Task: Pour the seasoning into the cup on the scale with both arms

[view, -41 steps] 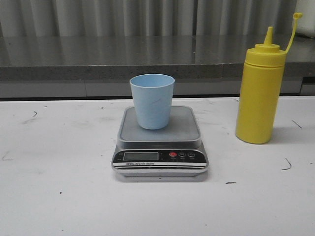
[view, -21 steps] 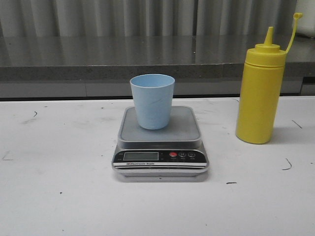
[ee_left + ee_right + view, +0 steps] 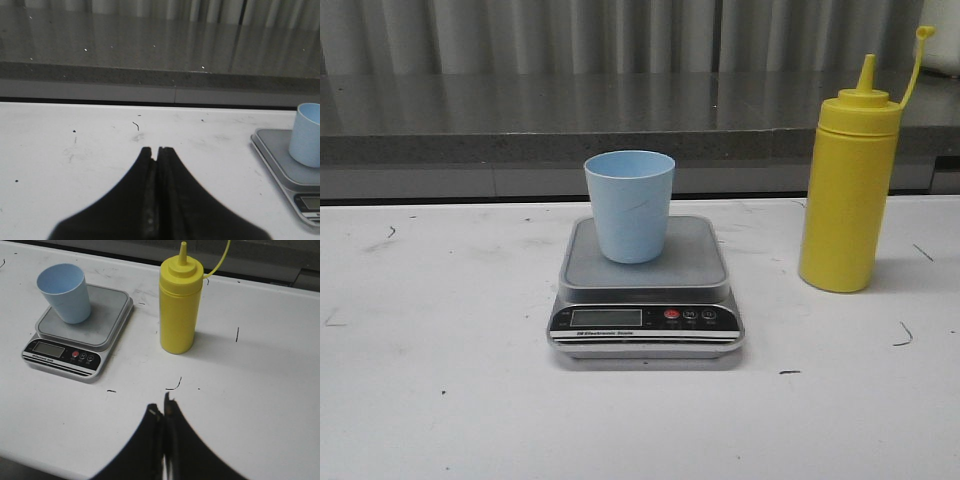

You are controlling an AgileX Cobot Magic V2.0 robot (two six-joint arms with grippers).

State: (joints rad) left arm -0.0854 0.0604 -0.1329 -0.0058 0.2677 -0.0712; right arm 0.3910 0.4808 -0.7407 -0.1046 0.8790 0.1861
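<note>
White table [image 3: 440, 400] on my feed: cup [image 3: 629, 205] stands on the scale [image 3: 645, 290], seasoning [image 3: 848, 180] upright to its right, well apart. My left gripper [image 3: 154, 150] and right gripper [image 3: 161, 410] are both closed, empty.

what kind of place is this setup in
Probably a lab test bench, not a kitchen: a scuffed white table, a digital scale holding a blue cup, and corrugated metal wall panels behind.

One blue cup [image 3: 629, 205], one silver scale [image 3: 646, 315] and one yellow squeeze bottle [image 3: 847, 190] sit on one white tabletop [image 3: 440, 400]. Two black end effectors show: the left end effector [image 3: 156, 150] and the right end effector [image 3: 162, 409].
</note>
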